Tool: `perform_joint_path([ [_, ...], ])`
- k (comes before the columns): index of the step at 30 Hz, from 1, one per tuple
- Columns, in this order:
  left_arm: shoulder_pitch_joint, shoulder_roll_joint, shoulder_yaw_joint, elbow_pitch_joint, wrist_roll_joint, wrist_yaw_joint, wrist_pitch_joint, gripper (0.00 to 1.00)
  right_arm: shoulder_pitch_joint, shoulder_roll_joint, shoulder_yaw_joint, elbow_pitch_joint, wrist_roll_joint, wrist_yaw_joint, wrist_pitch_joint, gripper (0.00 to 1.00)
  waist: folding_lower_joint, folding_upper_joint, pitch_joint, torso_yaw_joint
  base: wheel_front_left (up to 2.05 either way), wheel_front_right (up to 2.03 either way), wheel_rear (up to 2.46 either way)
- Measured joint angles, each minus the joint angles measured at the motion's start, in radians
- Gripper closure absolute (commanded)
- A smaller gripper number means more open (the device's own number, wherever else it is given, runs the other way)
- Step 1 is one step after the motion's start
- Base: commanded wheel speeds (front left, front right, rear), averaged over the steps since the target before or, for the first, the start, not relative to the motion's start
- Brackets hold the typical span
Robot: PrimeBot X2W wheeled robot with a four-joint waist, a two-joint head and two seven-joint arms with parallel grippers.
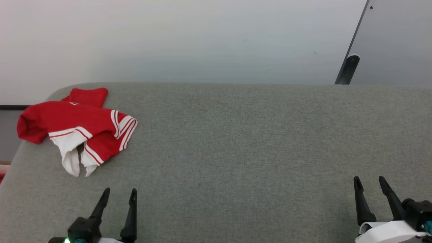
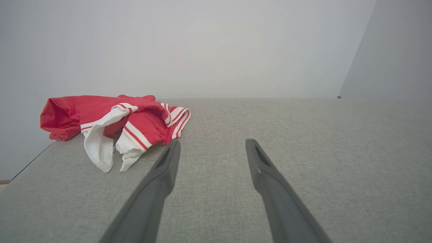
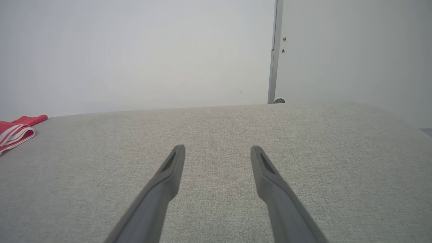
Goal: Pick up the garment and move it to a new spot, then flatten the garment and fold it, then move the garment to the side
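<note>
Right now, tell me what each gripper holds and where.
Nothing is held. The left gripper and right gripper are open; the garment lies apart from both.

Bare lab: white wall, padded table

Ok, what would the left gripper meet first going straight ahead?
Probably only bare cushion: the left gripper points just right of the red shirt, though it might brush the striped edge.
</note>
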Motion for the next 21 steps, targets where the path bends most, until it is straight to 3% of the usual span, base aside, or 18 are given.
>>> perform_joint_path([
  [12, 0.006, -0.003, 0.007, 0.005, 0.025, -0.003, -0.009, 0.00, 0.000, -0.001, -0.002, 0.004, -0.015, 0.000, -0.009, 0.00, 0.0000, 0.0000, -0.003, 0.014, 0.00, 0.00, 0.00],
  [21, 0.008, -0.027, 0.033, 0.018, 0.012, -0.002, -0.009, 0.00, 0.000, -0.014, 0.024, 0.008, 0.000, 0.000, -0.010, 0.00, 0.0001, 0.0000, -0.010, 0.071, 0.00, 0.00, 0.00],
])
